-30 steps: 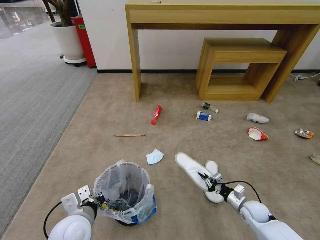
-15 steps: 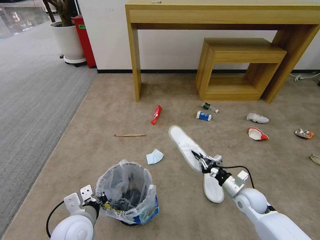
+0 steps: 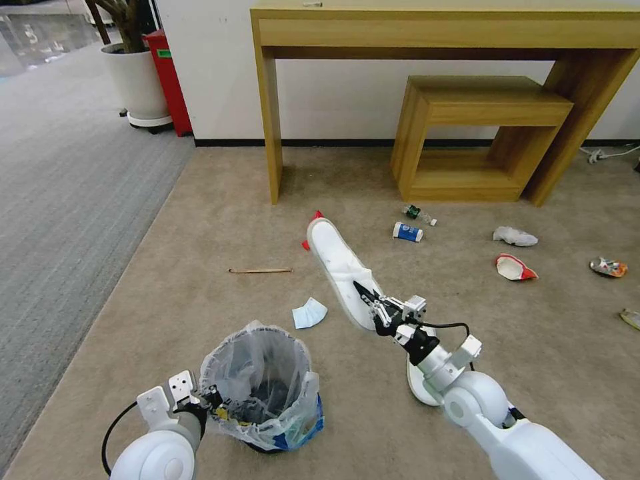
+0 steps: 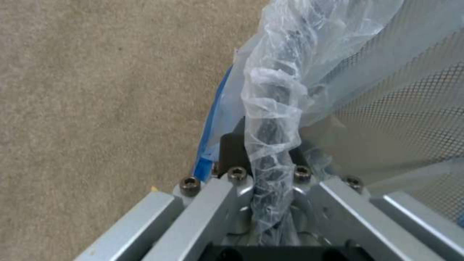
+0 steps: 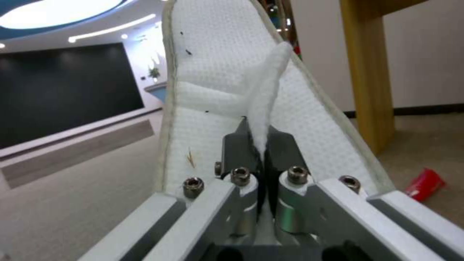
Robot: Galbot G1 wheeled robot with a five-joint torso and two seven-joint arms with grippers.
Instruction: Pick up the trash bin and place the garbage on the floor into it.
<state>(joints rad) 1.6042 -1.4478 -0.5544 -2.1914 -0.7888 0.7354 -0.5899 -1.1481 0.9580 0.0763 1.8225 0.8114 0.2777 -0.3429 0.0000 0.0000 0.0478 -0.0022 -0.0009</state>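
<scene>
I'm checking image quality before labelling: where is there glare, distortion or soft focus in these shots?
Head view: wide-angle bending, the desk edges bow and lean; lighting even, shadows soft. Right wrist view: bright ceiling light glare in one corner; the slipper weave sharp, red wrapper soft. Left wrist view: bin bag slightly blurred, mesh readable.

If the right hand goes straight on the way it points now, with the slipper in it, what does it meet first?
The right hand points up and away, toward the wooden desk leg. The slipper it holds leads, raised off the floor, so the way looks free until that leg or the wall behind; depth is unclear.
</scene>
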